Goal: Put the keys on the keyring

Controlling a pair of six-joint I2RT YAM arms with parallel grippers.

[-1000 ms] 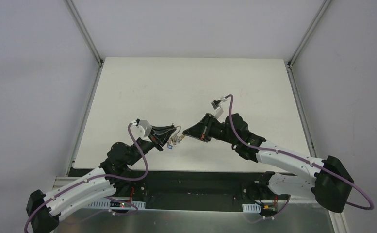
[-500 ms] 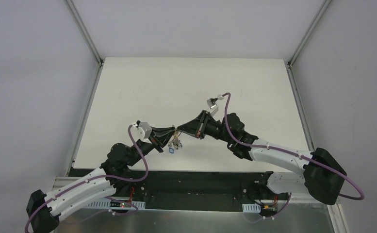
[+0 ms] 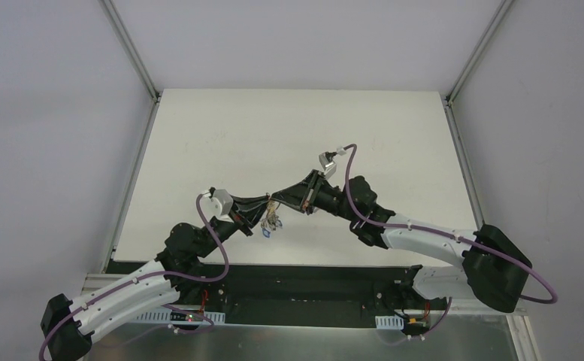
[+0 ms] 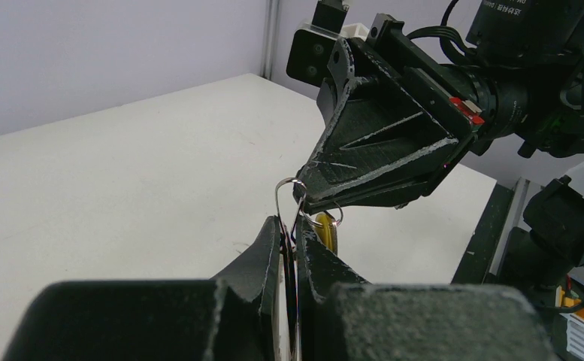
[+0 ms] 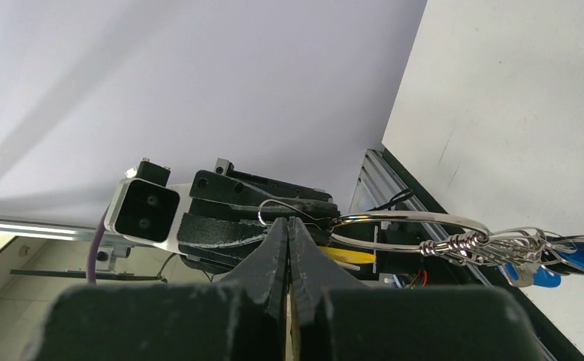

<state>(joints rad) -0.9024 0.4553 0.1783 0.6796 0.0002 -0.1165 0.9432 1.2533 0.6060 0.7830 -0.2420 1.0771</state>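
My left gripper (image 4: 295,223) is shut on the thin silver keyring (image 4: 281,197), whose open hooked end sticks up above its tips. In the right wrist view the keyring (image 5: 413,219) arcs to the right, where a bunch of silver keys (image 5: 514,247) and blue tags (image 5: 578,263) hangs. A yellow-headed key (image 4: 326,232) sits just behind the left fingers. My right gripper (image 5: 287,222) is shut, its tips against the ring's hooked end; I cannot tell whether anything is pinched. From above, both grippers (image 3: 272,201) meet tip to tip over the near table, the bunch (image 3: 273,223) dangling below.
The white table (image 3: 288,135) stretches away behind the grippers. A dark rail (image 3: 304,274) with the arm bases runs along the near edge. Metal frame posts (image 3: 131,53) stand at the table's far corners.
My right gripper has moved left, from apart to tip-to-tip with the left gripper at the keyring. The left arm has barely shifted, and the key bunch hangs a little lower.
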